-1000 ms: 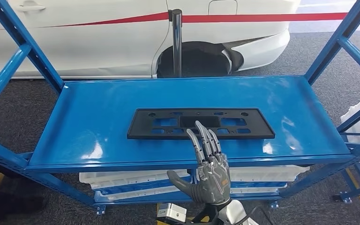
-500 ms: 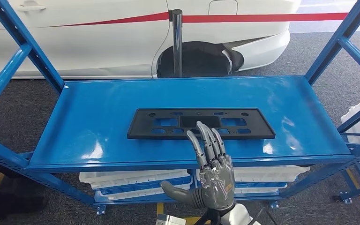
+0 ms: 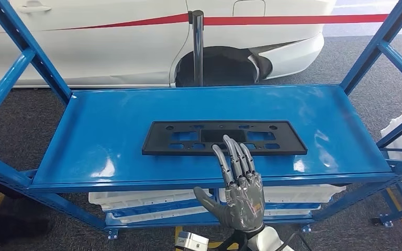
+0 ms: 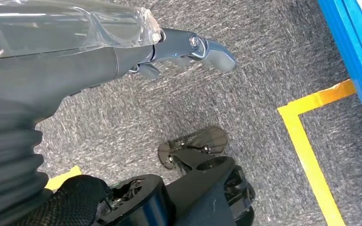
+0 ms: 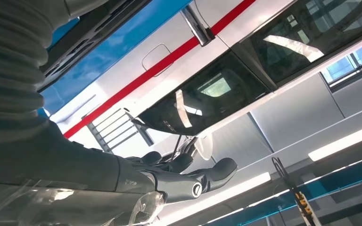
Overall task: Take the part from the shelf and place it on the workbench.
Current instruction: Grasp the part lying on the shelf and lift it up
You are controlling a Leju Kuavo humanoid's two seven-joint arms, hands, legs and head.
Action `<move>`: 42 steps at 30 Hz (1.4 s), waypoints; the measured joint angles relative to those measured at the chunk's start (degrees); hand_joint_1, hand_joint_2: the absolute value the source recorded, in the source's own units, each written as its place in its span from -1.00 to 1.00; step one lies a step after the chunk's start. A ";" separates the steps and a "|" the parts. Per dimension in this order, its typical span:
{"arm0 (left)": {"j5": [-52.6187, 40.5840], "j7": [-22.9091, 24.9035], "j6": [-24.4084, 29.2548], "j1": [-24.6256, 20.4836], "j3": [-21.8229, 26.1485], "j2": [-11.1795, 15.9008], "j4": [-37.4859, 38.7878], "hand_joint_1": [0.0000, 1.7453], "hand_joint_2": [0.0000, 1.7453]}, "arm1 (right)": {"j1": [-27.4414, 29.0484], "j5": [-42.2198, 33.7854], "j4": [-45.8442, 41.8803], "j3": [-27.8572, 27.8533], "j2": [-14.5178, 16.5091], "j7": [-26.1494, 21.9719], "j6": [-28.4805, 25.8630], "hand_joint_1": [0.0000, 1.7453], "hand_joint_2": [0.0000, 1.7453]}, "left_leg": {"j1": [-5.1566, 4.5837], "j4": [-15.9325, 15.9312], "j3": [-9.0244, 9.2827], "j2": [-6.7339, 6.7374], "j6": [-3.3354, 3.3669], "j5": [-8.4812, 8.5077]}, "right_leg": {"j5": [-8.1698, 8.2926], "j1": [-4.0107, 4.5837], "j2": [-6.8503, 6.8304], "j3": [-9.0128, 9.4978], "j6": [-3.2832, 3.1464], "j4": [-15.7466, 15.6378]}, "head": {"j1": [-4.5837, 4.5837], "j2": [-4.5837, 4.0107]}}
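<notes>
The part (image 3: 224, 126) is a flat black rectangular plate with several cut-outs, lying lengthwise in the middle of the blue shelf (image 3: 110, 136). My right hand (image 3: 241, 183) is raised in front of the shelf's front edge, back towards me, fingers straight and apart, thumb out to the left. Its fingertips overlap the plate's near edge in the head view; I cannot tell whether they touch it. The hand holds nothing, and its thumb and fingers (image 5: 179, 179) also appear in the right wrist view. My left hand (image 4: 188, 47) hangs low over the grey carpet, holding nothing.
Blue uprights (image 3: 26, 52) frame the shelf on both sides. A white car (image 3: 110, 42) and a black post (image 3: 197, 47) stand behind it. White trays (image 3: 146, 198) sit on the lower level. Yellow tape (image 4: 306, 141) marks the carpet.
My right hand dipped a little, then rose again and shifted slightly to the right. The part has not moved.
</notes>
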 joint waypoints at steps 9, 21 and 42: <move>0.78 0.24 -0.57 -0.49 0.00 0.00 0.00 -1.00 1.00 | 0.23 -1.32 0.91 -0.20 -0.26 0.55 -0.20 -1.00 1.00 | -0.01 0.00 -0.01 0.00 0.00 0.00 | 0.00 0.00 0.00 0.00 0.00 0.00 | 0.00 0.00; 0.56 0.76 -0.61 -0.58 -0.09 0.00 0.00 -1.00 1.00 | 0.40 -2.74 1.21 -0.20 -0.51 -0.04 -0.76 -1.00 1.00 | 0.00 0.00 -0.01 0.00 0.00 0.00 | 0.00 0.00 0.00 0.00 0.00 0.00 | 0.00 0.00; 3.26 -3.38 -8.28 -0.52 0.14 0.04 0.10 -1.00 1.00 | 0.34 -5.39 1.22 -0.20 -0.51 -1.51 -1.19 -1.00 -1.00 | 0.00 0.00 -0.01 -0.01 0.00 0.00 | 0.00 0.00 -0.01 0.01 0.00 0.00 | 0.00 0.00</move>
